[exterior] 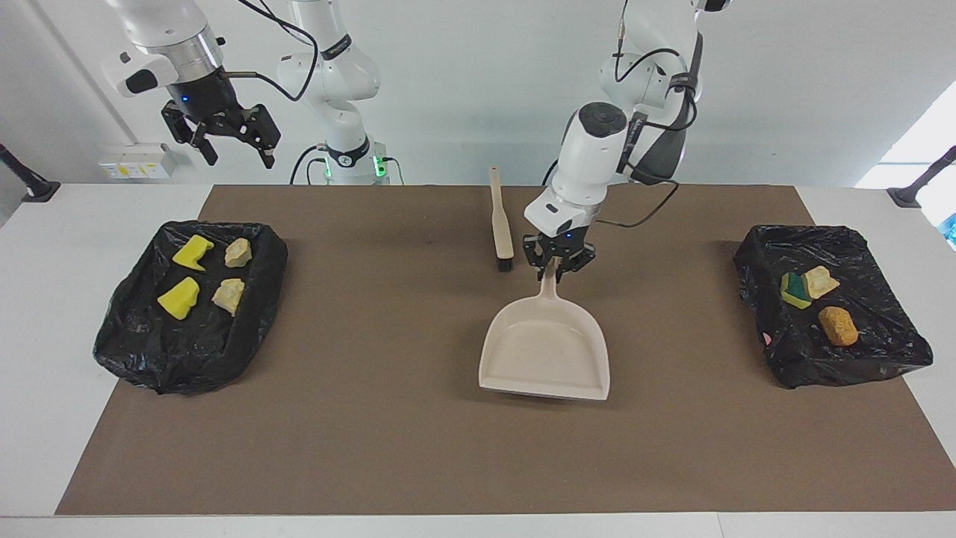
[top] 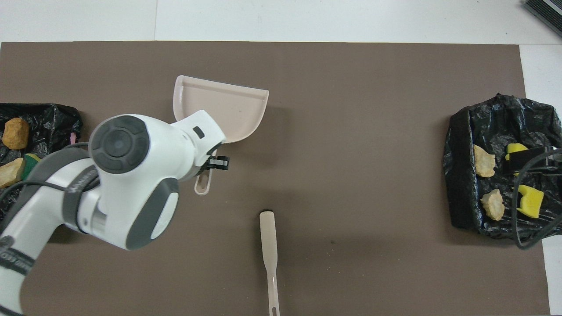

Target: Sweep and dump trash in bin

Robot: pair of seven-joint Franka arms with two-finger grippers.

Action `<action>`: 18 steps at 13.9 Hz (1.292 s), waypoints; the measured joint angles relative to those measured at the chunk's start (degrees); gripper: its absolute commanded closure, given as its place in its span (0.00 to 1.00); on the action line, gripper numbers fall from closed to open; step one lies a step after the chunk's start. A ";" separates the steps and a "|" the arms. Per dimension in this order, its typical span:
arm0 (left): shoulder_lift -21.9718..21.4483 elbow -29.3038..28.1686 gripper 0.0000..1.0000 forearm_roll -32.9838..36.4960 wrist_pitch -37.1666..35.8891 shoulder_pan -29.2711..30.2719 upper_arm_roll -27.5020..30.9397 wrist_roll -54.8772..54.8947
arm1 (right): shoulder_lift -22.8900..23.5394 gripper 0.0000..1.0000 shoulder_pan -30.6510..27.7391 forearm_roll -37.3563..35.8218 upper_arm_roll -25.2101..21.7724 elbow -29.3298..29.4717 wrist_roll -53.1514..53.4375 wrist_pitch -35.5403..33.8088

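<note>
A brown mat covers the white counter [exterior: 45, 314]. At frame centre the left gripper [exterior: 559, 263] pinches the empty dustpan [exterior: 545, 351] by its handle. Trash [exterior: 200, 278] lies in both black-lined bins [exterior: 142, 351]. Upper left, the right gripper [exterior: 235, 149] waits, spread wide.
</note>
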 measured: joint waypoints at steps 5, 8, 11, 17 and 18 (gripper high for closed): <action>2.96 0.35 1.00 -4.03 4.02 -4.68 -0.02 -2.87 | 0.00 0.00 0.00 0.00 0.00 0.00 0.00 0.00; 4.89 0.35 1.00 -4.53 5.94 -7.14 0.00 -6.54 | 0.00 0.00 0.00 0.00 0.00 0.00 0.00 0.00; 8.42 0.42 0.93 -4.65 9.48 -8.48 -0.01 -11.48 | 0.00 0.00 0.00 0.00 0.00 0.00 0.00 0.00; 8.76 1.05 0.00 -4.66 9.88 -8.53 0.73 -13.28 | 0.00 0.00 0.00 0.00 0.00 0.00 0.00 0.00; 8.65 1.38 0.00 -4.66 9.86 -8.43 1.15 -13.30 | 0.00 0.00 0.00 0.00 0.00 0.00 0.00 0.00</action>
